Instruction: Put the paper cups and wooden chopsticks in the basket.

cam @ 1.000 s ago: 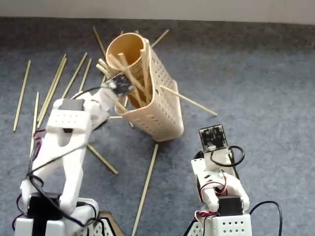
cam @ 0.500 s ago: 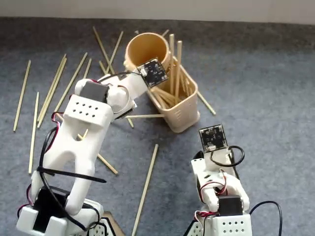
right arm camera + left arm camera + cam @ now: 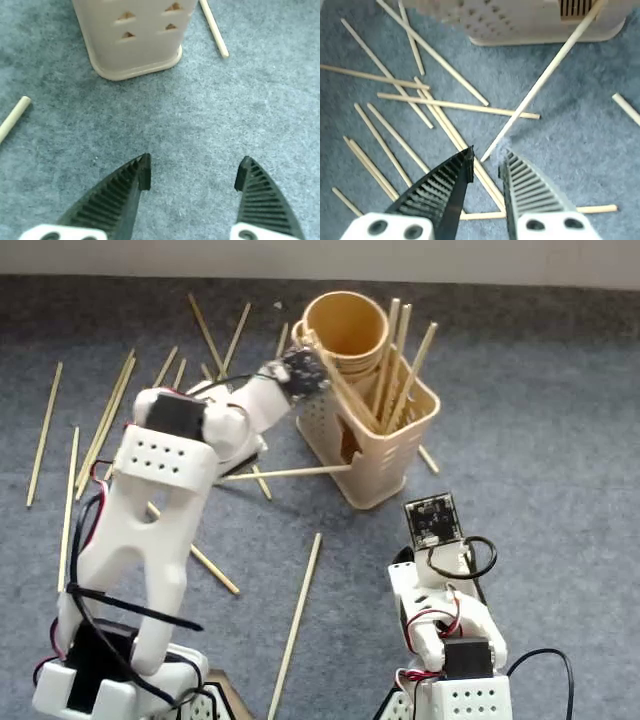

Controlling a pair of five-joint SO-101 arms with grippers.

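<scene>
Grey carpet (image 3: 540, 390) | loose chopsticks (image 3: 296, 620) around basket (image 3: 372, 475) | left pincer (image 3: 486, 154) slightly apart | right pincer (image 3: 192, 172) wide apart

basket (image 3: 372, 460) upright, centre-back of mat (image 3: 540, 440). paper cups (image 3: 345, 325) nested in its far-left end; chopsticks (image 3: 398, 365) standing in it just right of the cups. one chopstick (image 3: 285, 473) poking out of the basket's left wall, slanting down to the mat. loose chopsticks (image 3: 110, 420) scattered left of and behind the basket. long stick (image 3: 300, 610) in front, between the two arms. short stick (image 3: 428, 458) just right of basket. left gripper (image 3: 487, 159) just left of basket, over loose sticks. right gripper (image 3: 192, 172) in front of basket, apart, over bare mat.
</scene>
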